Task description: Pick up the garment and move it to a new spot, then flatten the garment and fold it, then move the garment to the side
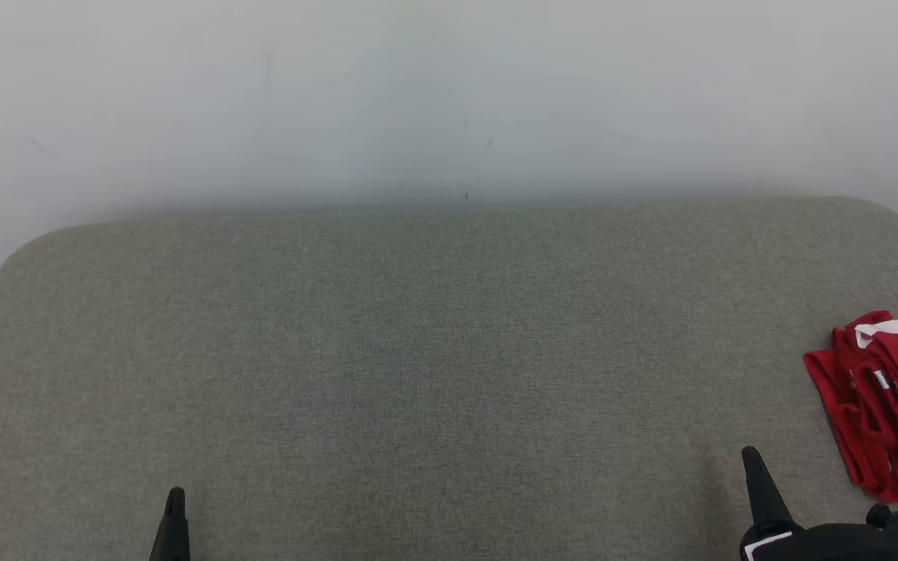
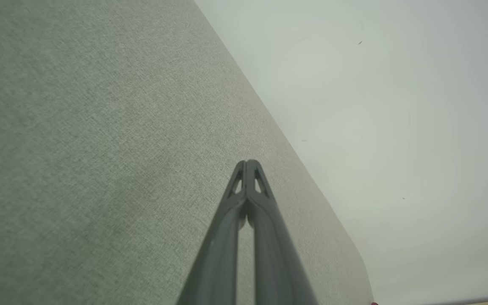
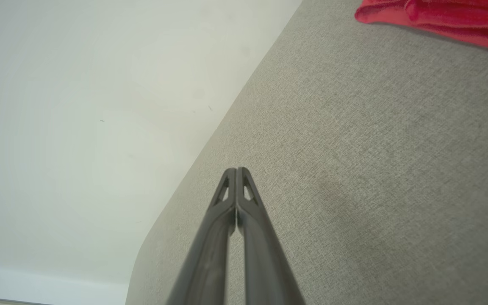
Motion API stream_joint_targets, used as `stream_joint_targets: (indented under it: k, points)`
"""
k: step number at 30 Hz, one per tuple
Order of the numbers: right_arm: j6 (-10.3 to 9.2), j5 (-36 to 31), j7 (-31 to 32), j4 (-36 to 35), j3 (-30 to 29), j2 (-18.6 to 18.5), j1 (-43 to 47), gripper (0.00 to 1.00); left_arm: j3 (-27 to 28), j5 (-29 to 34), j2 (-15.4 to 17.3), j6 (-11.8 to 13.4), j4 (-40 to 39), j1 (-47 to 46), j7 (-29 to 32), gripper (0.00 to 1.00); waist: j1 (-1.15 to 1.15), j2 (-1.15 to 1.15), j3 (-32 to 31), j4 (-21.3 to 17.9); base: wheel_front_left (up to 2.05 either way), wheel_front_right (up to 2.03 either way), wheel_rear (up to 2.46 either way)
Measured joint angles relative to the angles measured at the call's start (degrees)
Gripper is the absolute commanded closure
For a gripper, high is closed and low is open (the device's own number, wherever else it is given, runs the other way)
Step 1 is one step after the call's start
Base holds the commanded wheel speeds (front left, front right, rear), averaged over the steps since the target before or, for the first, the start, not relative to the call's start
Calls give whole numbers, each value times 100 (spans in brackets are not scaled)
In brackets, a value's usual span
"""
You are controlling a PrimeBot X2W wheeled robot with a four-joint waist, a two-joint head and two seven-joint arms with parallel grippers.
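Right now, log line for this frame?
folded red-and-white garment: right edge of grey fabric surface | left fingers: shut, empty | right fingers: shut, empty

One red garment (image 1: 893, 405) is counted, and one grey padded surface (image 1: 418, 351). Two grippers are counted, the left gripper (image 1: 176, 494) and the right gripper (image 1: 750, 453). One pale wall (image 1: 449, 93) is seen.

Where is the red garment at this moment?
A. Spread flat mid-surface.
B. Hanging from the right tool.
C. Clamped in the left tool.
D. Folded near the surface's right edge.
D: the red garment lies folded by the right edge of the grey surface, with the shut right tool apart from it.
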Motion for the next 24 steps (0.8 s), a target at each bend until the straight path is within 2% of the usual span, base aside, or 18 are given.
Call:
stream_joint_targets:
  k: [24]
  points:
    - [0,1327,248,-90,-163,25,-196,100,83,-1248,-11,1,-59,-217,341,100,0,0,47,19,0,0,0]
